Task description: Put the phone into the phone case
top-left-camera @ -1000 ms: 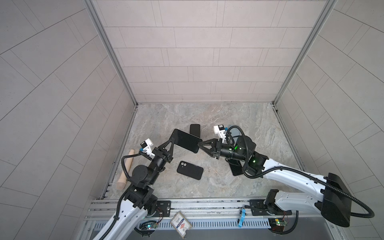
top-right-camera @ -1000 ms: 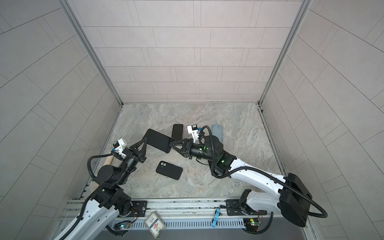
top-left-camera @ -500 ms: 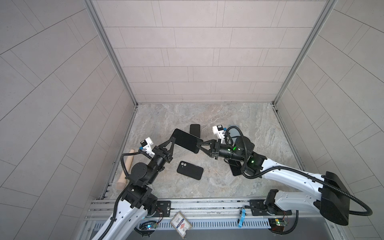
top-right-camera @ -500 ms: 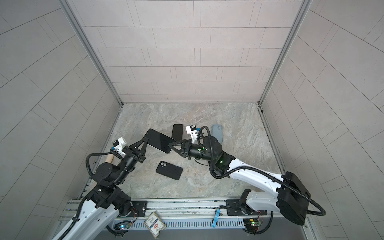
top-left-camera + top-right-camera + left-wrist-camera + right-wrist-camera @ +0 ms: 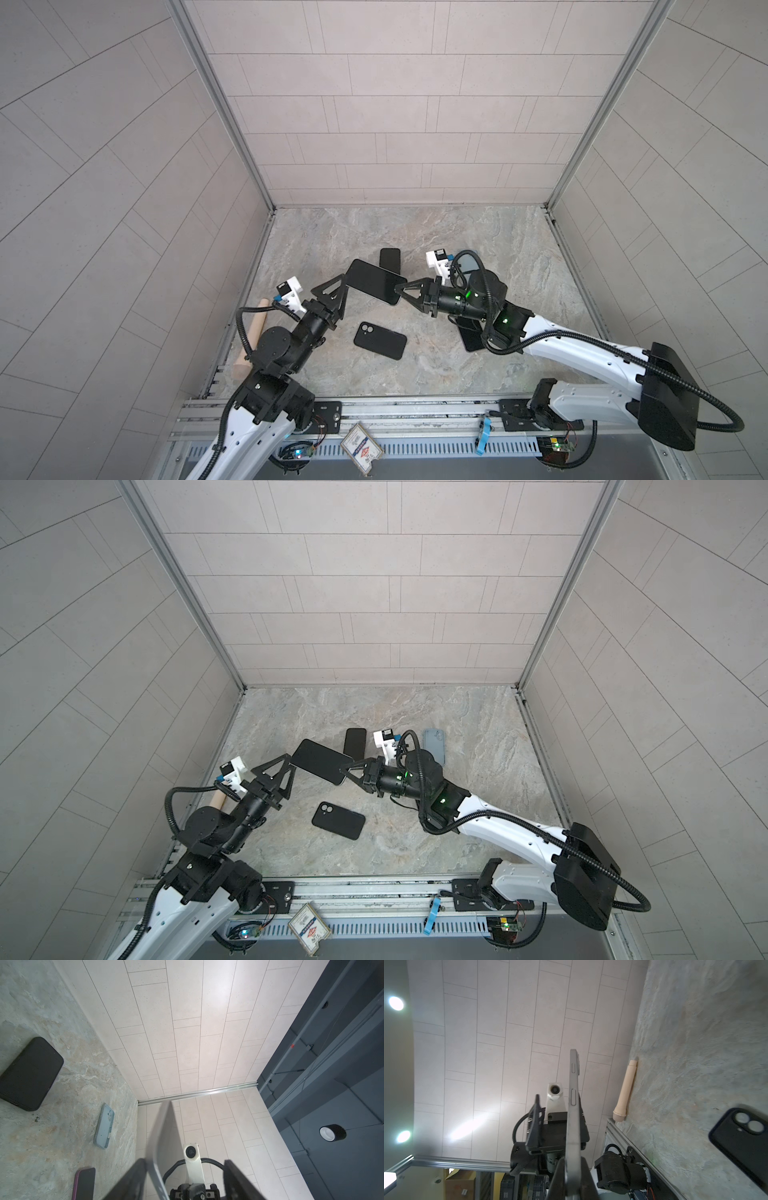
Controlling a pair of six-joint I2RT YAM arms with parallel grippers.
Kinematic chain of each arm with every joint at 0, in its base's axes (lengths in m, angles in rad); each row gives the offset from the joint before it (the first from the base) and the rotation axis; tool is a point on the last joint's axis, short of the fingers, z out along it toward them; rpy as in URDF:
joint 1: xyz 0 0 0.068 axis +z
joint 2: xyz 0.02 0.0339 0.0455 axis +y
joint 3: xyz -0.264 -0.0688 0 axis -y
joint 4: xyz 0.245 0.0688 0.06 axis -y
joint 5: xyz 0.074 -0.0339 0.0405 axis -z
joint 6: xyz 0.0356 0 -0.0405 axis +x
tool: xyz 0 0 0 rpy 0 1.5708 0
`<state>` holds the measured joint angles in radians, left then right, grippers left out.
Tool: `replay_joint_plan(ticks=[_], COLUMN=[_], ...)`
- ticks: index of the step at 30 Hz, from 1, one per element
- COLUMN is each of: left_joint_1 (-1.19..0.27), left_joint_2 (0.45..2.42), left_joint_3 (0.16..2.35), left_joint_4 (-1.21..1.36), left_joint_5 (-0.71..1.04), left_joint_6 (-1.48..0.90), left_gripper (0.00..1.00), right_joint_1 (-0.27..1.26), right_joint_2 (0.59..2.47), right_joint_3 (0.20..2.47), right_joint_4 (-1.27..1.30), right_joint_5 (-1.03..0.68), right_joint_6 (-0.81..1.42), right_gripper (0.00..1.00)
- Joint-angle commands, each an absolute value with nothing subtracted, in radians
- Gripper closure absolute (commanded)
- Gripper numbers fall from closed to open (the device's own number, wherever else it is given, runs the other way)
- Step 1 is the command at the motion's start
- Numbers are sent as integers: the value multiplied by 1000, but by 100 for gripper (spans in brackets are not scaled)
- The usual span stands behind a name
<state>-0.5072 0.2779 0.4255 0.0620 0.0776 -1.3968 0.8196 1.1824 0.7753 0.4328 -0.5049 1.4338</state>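
The left arm (image 5: 245, 440) and right arm (image 5: 582, 353) are wearing white shells near their bases, going black at the joints — ribbed black cables (image 5: 240, 328) are looping alongside. Green lights (image 5: 504, 320) are glowing on the right one. White camera mounts (image 5: 291, 290) are sitting behind black triangular fingers (image 5: 236, 1182).

We are listing a far wall (image 5: 399, 124) of pale grey tiles. A left wall (image 5: 104, 187) and a right wall (image 5: 685, 187), tiled alike, are closing in the sides. Aluminium posts (image 5: 222, 104) are running up the far corners. A grey marbled floor (image 5: 478, 232) is lying between the walls, a metal rail (image 5: 415, 410) is edging its near side, and round ceiling lamps (image 5: 396, 1003) are glowing overhead.
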Motion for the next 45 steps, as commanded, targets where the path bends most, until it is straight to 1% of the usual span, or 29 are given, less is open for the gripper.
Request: replay_joint_plan(ticks=[1,4,5,7,9,10,13,19,25,27,31,35,39,45], left_joint_1=[-508,-508,-508,-508,-508,-508,-510,-514,-514,-514,-515,-515,-520,-582], left_joint_2=[300,415,456,564,665,718,855,980,1083,1132,1246,1342,1439,1506], left_joint_3=[571,697,724,772,796,797,794,713,616,604,629,661,688,720], left_joint_4=[-200,-443,-501,-619,-716,-736,-780,-759,-623,-574,-527,-500,-474,-429], left_joint_5=[87,97,103,117,112,125,141,44,71,84,79,52,44,48], left_joint_6=[-1184,-1053,-1014,-938,-897,-870,-785,-730,-730,-730,-703,-678,-667,-709], left_gripper=[0,0,2,20,33,37,46,53,57,61,69,74,80,92], right_joint_1=[772,762,762,763,762,762,761,743,711,696,667,649,631,607], right_joint_2=[1061,1032,1037,1049,1049,1045,1037,1034,1038,1037,1032,1011,967,898], right_joint_3=[880,1027,1061,1096,1085,1071,1029,991,959,944,928,901,863,825], right_joint_4=[160,-313,-402,-508,-525,-515,-490,-480,-458,-441,-438,-446,-457,-511], right_joint_5=[-452,-308,-280,-248,-238,-237,-235,-263,-320,-346,-387,-401,-407,-420], right_joint_6=[1290,1075,1031,985,988,994,1009,999,996,1001,992,985,993,977], right_gripper=[100,100,100,100,100,100,100,100,100,100,100,100,100,100])
